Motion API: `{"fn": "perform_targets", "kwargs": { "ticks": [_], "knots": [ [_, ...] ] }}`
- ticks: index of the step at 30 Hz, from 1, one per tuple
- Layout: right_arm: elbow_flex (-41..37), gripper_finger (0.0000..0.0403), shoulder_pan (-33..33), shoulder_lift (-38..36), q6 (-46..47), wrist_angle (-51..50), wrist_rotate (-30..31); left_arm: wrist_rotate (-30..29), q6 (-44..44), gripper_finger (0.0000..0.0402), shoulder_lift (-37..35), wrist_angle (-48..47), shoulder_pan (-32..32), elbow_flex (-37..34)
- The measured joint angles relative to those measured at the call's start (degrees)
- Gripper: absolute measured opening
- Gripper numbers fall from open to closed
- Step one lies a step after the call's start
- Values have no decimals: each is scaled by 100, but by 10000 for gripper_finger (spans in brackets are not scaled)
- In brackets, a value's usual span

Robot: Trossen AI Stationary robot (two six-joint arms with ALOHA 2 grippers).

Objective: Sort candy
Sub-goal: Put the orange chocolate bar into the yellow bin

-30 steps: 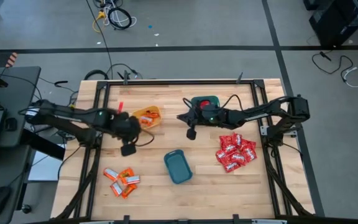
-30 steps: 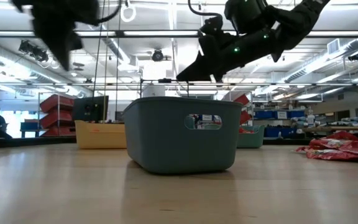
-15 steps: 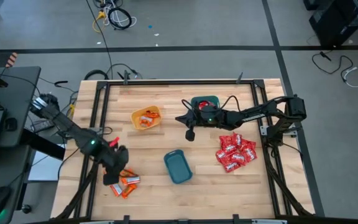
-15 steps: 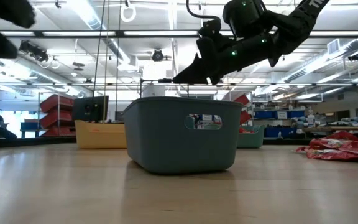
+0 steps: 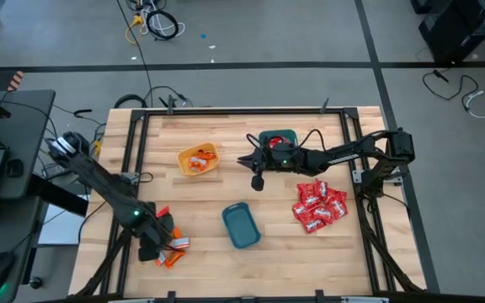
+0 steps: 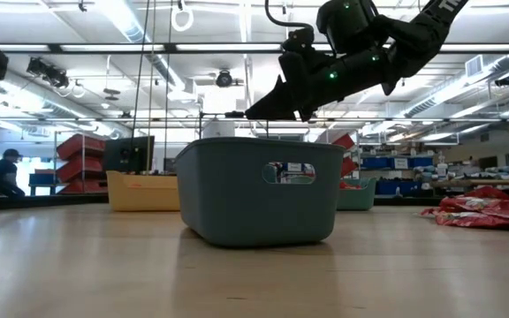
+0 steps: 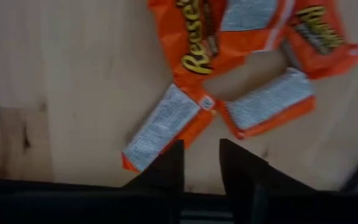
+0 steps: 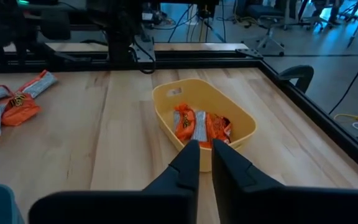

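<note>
**Candy sorting: left gripper over the orange packets, right gripper held above the desk**

High view. The left gripper (image 5: 151, 246) is low over the near left part of the desk (image 5: 226, 189), directly at the loose orange-and-white packets (image 5: 173, 247). The right gripper (image 5: 252, 162) is extended toward the centre of the far half, just left of the teal bin at the far edge (image 5: 278, 137). The yellow bin (image 5: 199, 159) lies left of it and holds several orange packets. A second teal bin (image 5: 241, 225) sits near the centre, nearer the front edge. The heap of red packets (image 5: 319, 205) lies at the right side.

Low view. The right arm hangs above the central teal bin (image 6: 259, 201), clear of it. The red packets (image 6: 482, 211) show at the far right. A person (image 6: 5, 172) is seated in the room behind, at the left.

Left wrist view. The left fingers (image 7: 244, 177) stand slightly apart with nothing between them, just short of the orange-and-white packets (image 7: 219, 68) lying flat on the wood.

Right wrist view. The right fingers (image 8: 229, 165) are nearly together and empty, pointing at the yellow bin (image 8: 169, 102) with its orange packets (image 8: 199, 126). More packets (image 8: 14, 102) lie on the desk farther off.
</note>
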Motion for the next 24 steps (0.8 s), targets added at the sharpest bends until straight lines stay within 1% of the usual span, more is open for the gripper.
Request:
{"fn": "perform_targets", "kwargs": {
  "ticks": [6,11,15,19,24],
  "knots": [
    [0,47,0,0,2,-9,-152,-127,157,171,405,-44,-30,-2],
    [0,52,0,0,2,-9,-199,-129,167,205,592,-42,-202,0],
    [0,52,-2,0,2,-9,-199,-198,164,215,678,-42,-393,0],
    [0,53,0,-2,2,-9,-199,-489,219,215,819,-19,-581,-13],
    [0,53,0,-2,0,-11,-199,-500,437,215,972,288,-669,-175]
  ]
}}
